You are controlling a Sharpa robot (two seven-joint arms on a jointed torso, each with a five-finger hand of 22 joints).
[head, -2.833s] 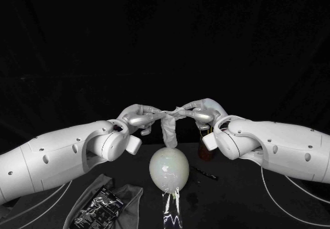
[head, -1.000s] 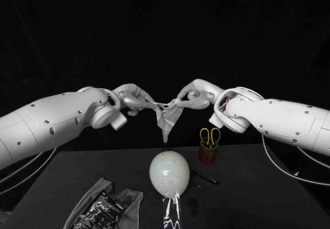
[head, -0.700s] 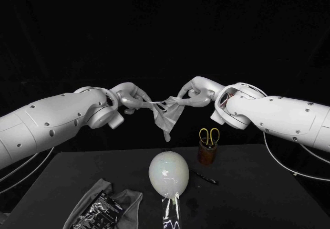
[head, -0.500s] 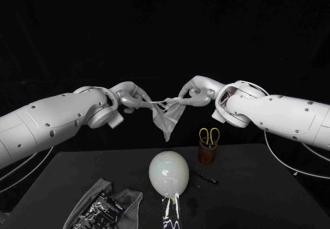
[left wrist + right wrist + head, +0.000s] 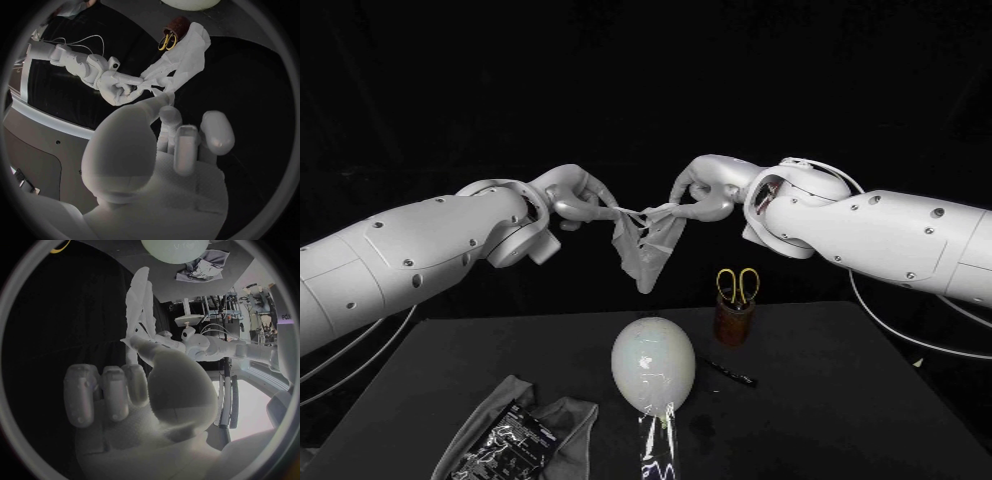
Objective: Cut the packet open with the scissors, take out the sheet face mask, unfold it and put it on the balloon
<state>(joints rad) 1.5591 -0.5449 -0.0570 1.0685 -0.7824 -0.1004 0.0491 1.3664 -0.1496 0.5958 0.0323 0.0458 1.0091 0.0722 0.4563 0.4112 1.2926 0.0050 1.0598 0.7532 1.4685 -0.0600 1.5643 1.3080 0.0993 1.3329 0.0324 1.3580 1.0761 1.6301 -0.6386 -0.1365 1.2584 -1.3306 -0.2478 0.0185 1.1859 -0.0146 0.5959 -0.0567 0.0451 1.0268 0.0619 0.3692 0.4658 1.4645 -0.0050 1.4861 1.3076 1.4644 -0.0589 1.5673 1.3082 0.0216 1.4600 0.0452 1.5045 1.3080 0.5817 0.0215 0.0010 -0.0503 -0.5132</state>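
High above the table my left hand (image 5: 577, 200) and right hand (image 5: 700, 195) each pinch a top corner of the white sheet mask (image 5: 646, 245), which hangs crumpled between them, partly spread. In the left wrist view the mask (image 5: 181, 55) stretches from my left hand (image 5: 169, 140) to the right hand (image 5: 115, 87). From the right wrist the mask (image 5: 139, 300) hangs from my right hand (image 5: 144, 385), with the left hand (image 5: 187, 342) beyond. The pale balloon (image 5: 655, 364) stands on the table below. The cut packet (image 5: 514, 432) lies at the front left. The yellow-handled scissors (image 5: 737, 283) stand in a brown cup (image 5: 733, 322).
A small dark pen-like object (image 5: 730, 372) lies on the black table (image 5: 848, 400) right of the balloon. A strip of clear shiny film (image 5: 655, 445) runs from the balloon's base to the front edge.
Both hands have stayed at about the same height and moved slightly apart. The mask has opened from a narrow twisted strip to a wider hanging sheet.
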